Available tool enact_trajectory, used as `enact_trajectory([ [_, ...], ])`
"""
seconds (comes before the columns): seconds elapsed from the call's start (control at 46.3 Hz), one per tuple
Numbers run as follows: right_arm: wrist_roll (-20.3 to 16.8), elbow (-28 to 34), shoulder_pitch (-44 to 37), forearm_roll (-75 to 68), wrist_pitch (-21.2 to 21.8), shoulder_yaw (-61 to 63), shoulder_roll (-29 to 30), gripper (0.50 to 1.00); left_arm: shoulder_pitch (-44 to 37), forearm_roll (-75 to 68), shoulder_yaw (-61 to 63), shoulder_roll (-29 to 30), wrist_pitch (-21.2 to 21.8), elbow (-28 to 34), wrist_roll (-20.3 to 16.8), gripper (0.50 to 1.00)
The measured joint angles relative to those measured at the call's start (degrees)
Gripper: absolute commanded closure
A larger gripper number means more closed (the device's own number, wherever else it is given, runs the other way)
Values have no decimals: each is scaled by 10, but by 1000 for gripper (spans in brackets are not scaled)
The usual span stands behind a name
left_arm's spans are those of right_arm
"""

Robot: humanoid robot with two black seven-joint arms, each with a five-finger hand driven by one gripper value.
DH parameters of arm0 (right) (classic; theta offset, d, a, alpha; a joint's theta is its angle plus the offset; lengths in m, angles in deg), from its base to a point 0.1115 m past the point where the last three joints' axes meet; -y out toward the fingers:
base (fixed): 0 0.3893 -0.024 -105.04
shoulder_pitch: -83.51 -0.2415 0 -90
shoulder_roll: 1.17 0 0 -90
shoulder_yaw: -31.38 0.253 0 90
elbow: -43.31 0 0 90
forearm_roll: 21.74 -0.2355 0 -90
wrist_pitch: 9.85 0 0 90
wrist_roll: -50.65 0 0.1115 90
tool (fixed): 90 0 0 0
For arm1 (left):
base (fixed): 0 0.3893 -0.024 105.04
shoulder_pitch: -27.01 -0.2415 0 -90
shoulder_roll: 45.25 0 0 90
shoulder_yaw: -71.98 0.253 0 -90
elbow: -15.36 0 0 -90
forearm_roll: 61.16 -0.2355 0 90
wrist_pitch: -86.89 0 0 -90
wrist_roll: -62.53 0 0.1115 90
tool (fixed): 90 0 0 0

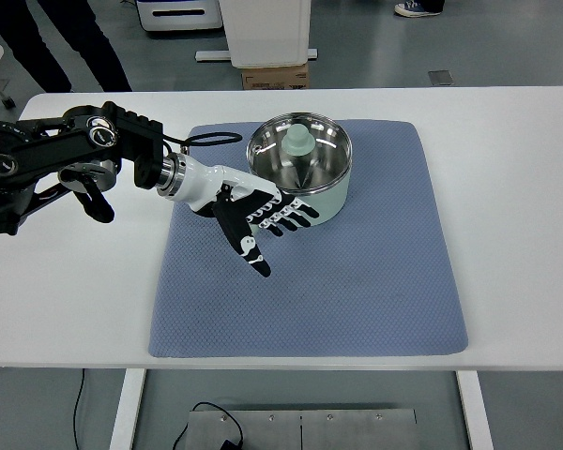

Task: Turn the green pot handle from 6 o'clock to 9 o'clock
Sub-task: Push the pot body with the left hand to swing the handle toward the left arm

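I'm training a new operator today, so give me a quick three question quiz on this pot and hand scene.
1. True or false: the left hand has its fingers spread beside the green pot.
2. What does the pot sit on? A) bare table B) blue mat C) a tray
3. Fill in: the pot's lid knob is pale ____.

Key: 1 true. 2 B, the blue mat. 3 green.

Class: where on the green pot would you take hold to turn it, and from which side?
Probably by what looks like its pale green handle, showing under the left hand at the green pot's lower left. Come from the left: the smooth round wall gives little purchase.
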Motion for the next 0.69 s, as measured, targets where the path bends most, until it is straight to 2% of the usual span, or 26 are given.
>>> enact_trajectory([
  [0.691, 0, 0, 0, 0, 0, 0, 0, 500, 0, -30, 7, 40, 0, 3, 0, 500],
])
